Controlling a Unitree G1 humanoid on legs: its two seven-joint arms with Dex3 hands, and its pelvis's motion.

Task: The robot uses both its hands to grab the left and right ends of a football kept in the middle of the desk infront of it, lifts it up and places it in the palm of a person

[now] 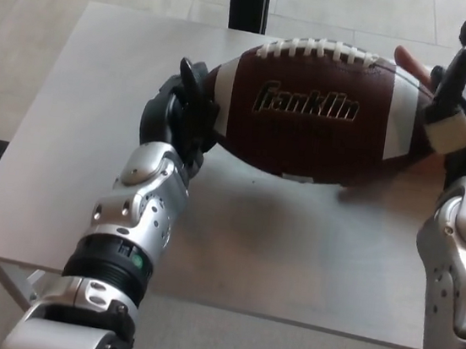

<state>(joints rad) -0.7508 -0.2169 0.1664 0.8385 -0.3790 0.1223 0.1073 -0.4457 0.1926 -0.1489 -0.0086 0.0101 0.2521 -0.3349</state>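
A brown Franklin football (318, 108) with white stripes and laces hangs above the grey desk (75, 147), held between both hands. My left hand (180, 121) presses on its left end with fingers curled around the tip. My right hand (464, 92) presses on its right end, one finger standing up along the ball. A person's hand (412, 65) shows just behind and under the ball's right end, mostly hidden by the ball; I cannot tell if the ball touches it.
A dark post (249, 0) stands behind the desk's far edge. The desk's front edge runs close to my forearms. Pale floor tiles surround the desk.
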